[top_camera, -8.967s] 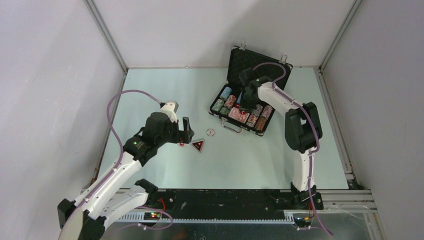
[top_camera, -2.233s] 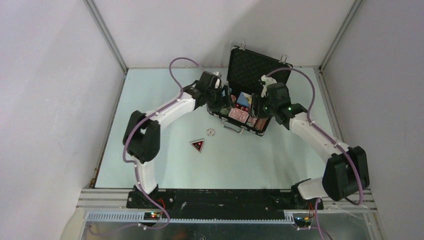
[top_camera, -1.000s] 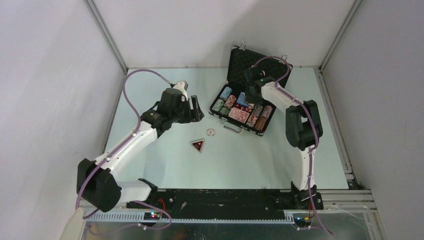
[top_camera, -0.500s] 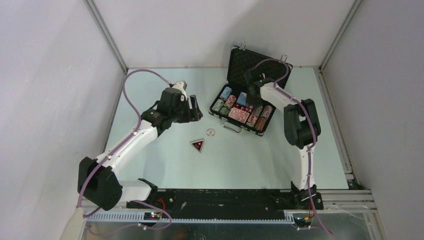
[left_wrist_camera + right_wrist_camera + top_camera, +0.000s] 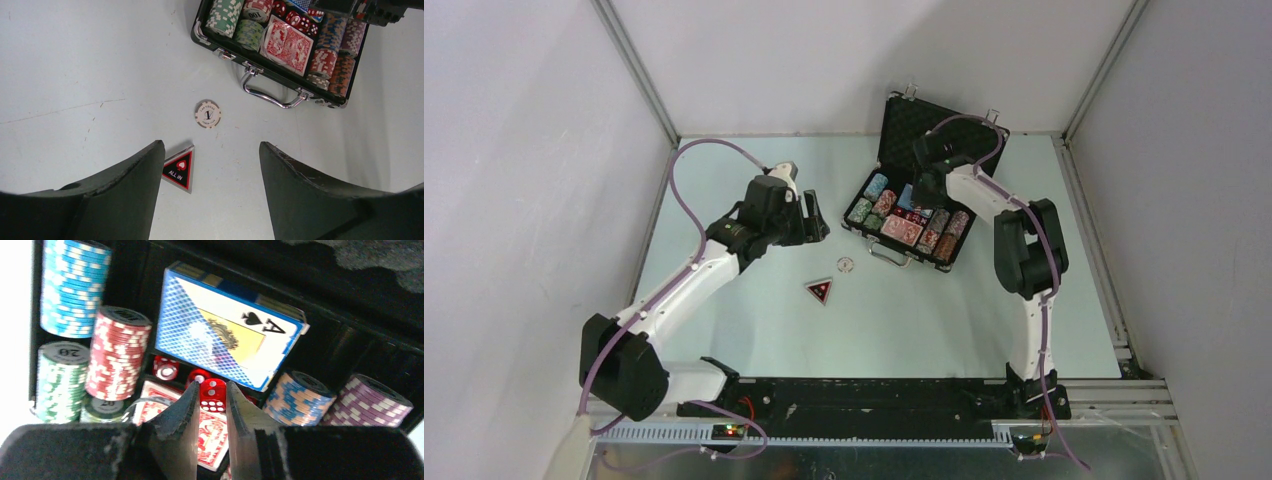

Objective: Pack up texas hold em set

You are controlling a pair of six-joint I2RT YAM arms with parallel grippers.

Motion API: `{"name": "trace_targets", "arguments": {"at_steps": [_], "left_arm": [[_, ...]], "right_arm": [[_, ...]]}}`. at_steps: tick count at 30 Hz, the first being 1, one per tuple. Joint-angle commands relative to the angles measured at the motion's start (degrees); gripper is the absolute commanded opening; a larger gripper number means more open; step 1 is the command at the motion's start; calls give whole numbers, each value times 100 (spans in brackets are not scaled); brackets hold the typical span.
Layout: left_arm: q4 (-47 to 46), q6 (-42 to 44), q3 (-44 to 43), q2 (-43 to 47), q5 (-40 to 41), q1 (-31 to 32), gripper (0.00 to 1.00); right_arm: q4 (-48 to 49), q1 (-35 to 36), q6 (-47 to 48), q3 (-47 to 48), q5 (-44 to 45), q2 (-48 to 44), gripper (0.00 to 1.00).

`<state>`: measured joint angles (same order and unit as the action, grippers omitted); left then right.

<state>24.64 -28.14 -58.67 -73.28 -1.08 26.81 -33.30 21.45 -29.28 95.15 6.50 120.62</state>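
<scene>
The black briefcase (image 5: pixel 896 118) lies open at the back of the table, holding chip stacks and card decks. My right gripper (image 5: pixel 920 196) is inside it, shut on a red die (image 5: pixel 212 392) just above the red deck (image 5: pixel 212 435), in front of the blue deck (image 5: pixel 225 337). Red/white (image 5: pixel 117 355), green (image 5: pixel 57 380) and blue chips (image 5: pixel 75 287) sit to its left. My left gripper (image 5: pixel 210 147) is open and empty above the table. The black triangle (image 5: pixel 179 170) lies by its left finger and the white button (image 5: pixel 208 114) lies ahead of it.
The case's silver handle (image 5: pixel 270 95) faces the triangle (image 5: pixel 820 291) and the button (image 5: pixel 845 264). More red dice (image 5: pixel 165 367) sit in the case's middle slot. Grey walls close in the table on the left, back and right.
The left arm has pulled back from the case to the left-middle of the table and has held nearly still for the last second. The right gripper stays inside the case.
</scene>
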Motion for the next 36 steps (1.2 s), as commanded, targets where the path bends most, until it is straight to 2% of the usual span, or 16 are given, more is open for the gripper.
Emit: {"name": "trace_targets", "arguments": {"at_steps": [1,9,23,36], "left_arm": [[-101,-52,5,71,25,-35,75],[5,-37,-12,91,23,-35,75],[109,41,-96,2,-4,-44,75],[57,-16,86,138,-4,-44,75]], "right_arm": [[470,60,-225,-13,-488,-308,21],[648,164,-352,17,-799,-87,21],[542,140,-536,-122,-651,230,21],[383,180,-691,-135,209,243,27]]}}
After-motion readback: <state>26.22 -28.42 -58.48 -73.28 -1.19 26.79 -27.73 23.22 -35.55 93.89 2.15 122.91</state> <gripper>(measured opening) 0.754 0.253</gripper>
